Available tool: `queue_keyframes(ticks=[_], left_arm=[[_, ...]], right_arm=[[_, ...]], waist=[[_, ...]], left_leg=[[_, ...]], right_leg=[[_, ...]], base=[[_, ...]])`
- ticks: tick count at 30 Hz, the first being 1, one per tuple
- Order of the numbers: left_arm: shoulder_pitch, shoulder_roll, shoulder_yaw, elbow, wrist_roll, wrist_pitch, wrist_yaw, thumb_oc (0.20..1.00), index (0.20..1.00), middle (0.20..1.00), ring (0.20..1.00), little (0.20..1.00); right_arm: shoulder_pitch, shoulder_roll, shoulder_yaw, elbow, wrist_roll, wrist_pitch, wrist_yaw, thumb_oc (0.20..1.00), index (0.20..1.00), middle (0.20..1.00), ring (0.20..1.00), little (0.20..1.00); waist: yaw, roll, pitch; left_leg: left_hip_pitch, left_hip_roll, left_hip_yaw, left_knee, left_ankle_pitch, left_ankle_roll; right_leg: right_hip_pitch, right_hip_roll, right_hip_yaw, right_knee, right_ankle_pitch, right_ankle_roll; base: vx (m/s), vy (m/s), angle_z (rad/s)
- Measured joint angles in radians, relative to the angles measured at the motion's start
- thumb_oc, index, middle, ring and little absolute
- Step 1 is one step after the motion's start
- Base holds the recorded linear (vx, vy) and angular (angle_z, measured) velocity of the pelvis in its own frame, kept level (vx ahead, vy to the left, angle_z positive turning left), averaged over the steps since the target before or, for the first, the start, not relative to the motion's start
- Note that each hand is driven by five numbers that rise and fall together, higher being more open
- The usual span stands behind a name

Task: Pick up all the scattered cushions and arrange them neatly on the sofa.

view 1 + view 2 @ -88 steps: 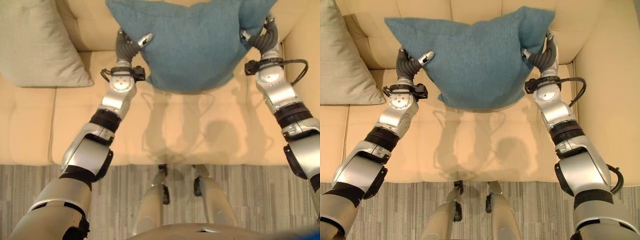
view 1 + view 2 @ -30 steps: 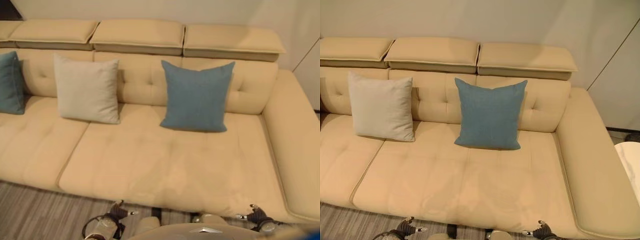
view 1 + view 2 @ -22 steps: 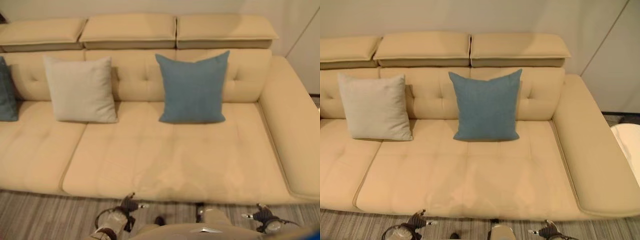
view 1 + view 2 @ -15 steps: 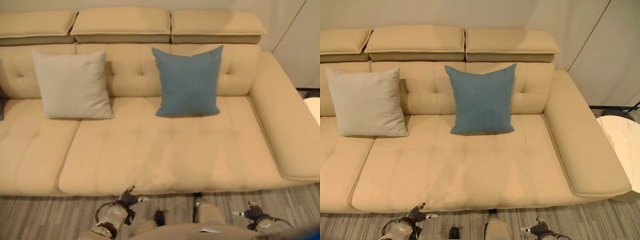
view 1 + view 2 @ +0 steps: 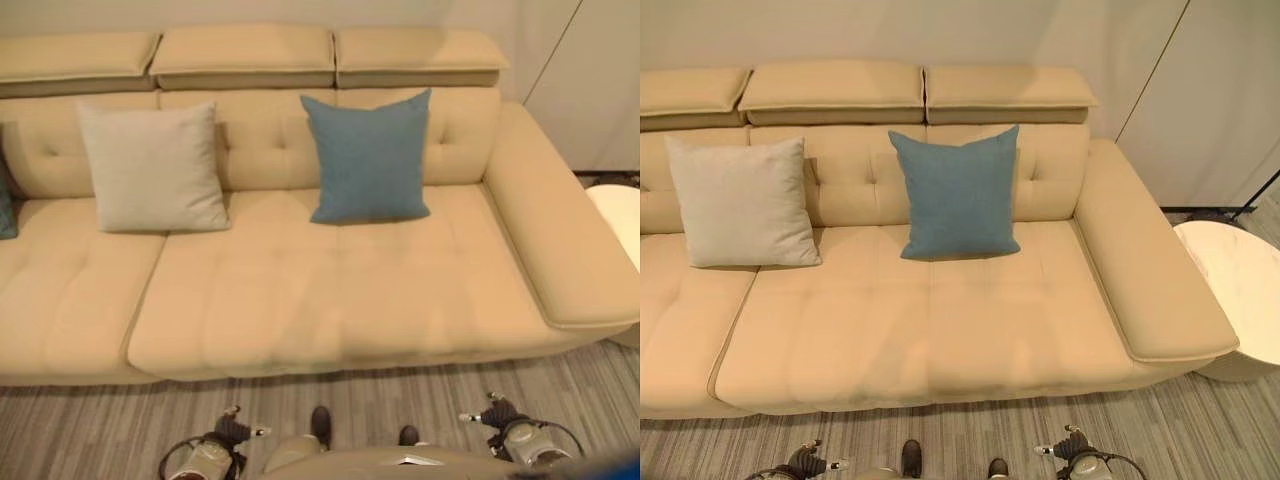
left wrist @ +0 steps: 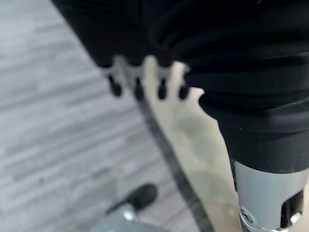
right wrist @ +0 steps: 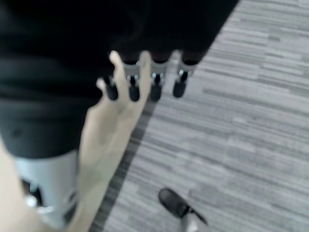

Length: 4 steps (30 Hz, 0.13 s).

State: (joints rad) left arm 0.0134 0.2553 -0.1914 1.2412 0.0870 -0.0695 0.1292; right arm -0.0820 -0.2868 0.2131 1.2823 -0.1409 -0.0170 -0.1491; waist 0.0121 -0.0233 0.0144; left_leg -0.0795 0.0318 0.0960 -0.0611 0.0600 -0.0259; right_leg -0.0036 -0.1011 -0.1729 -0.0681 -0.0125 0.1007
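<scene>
The blue cushion (image 5: 367, 157) stands upright on the sofa (image 5: 330, 290), its back against the tufted backrest and its lower edge on the seat, toward the armrest end; it looks plump and square, with a slightly coarse weave and pointed corners. Well apart from it to the left, a pale grey cushion (image 5: 152, 168) leans on the backrest the same way, and at the far left edge of the left eye view a sliver of another blue cushion (image 5: 5, 205) shows beside it. Judging from this, the arranging looks largely done: three cushions sit in a row along the back, evenly spaced, and no cushion lies on the striped grey floor (image 5: 100, 430) in front of the sofa. Whether any remain elsewhere cannot be told. A round white table (image 5: 1240, 290) stands just past the armrest. Both hands hang low above the floor, holding nothing: the left hand (image 6: 145, 82) and the right hand (image 7: 145, 82) each have their fingers relaxed and loosely spread.
</scene>
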Motion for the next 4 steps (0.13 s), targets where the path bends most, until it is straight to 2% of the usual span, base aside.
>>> queue_keyframes(ticks=[1, 4], left_arm=[[0.004, -0.007, 0.000, 0.000, 0.000, 0.000, 0.000, 1.000, 1.000, 1.000, 1.000, 1.000], [0.004, -0.015, -0.003, -0.001, 0.000, 0.000, -0.002, 1.000, 1.000, 1.000, 1.000, 1.000]], right_arm=[[0.006, -0.002, 0.000, 0.002, 0.000, 0.001, -0.001, 1.000, 1.000, 1.000, 1.000, 1.000], [0.020, -0.008, 0.000, 0.002, 0.000, 0.001, -0.002, 1.000, 1.000, 1.000, 1.000, 1.000]], waist=[[0.000, 0.001, -0.005], [-0.004, 0.009, -0.009]], left_leg=[[0.004, 0.012, -0.003, -0.008, 0.010, -0.008], [0.006, 0.032, -0.009, -0.009, 0.017, -0.019]], right_leg=[[0.012, 0.015, -0.004, -0.023, 0.012, -0.013], [0.017, 0.040, -0.008, -0.029, 0.015, -0.026]], base=[[0.02, -0.043, -0.02], [0.01, -0.006, 0.01]])
